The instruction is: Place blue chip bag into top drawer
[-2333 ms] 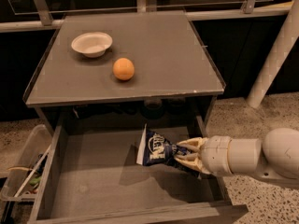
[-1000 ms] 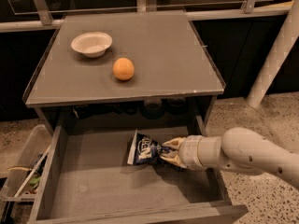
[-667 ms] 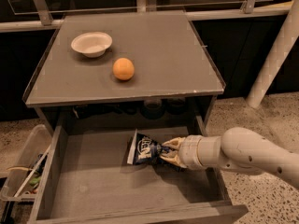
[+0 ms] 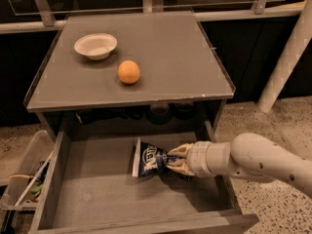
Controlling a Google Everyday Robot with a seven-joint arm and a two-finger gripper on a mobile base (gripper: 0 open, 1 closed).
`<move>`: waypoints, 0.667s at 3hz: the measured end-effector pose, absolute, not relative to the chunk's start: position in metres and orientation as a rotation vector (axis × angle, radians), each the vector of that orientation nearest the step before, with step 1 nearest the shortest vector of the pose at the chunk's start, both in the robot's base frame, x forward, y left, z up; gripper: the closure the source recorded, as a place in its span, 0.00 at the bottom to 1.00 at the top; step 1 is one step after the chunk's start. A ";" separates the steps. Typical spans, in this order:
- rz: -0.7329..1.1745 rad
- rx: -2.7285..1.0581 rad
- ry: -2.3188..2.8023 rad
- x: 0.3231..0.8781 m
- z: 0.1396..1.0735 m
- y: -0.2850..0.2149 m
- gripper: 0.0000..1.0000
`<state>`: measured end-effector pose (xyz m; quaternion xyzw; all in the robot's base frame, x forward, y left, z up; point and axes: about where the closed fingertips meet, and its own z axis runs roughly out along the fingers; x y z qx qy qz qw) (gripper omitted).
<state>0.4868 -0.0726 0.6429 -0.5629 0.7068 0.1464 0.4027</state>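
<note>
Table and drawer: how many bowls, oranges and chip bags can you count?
Bowls: 1, the white bowl on the table.
Oranges: 1, the orange near the bowl.
Chip bags: 1, the blue chip bag inside the top drawer, being released by the gripper.
Total: 3 things.

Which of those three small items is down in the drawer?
The blue chip bag, being released by the gripper inside the top drawer; the white bowl and orange sit on the tabletop.
</note>
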 end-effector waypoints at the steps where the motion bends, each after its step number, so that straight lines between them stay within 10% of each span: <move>1: 0.370 -1.422 1.786 0.487 0.643 -0.073 0.13; 2: 0.370 -1.422 1.786 0.487 0.643 -0.073 0.00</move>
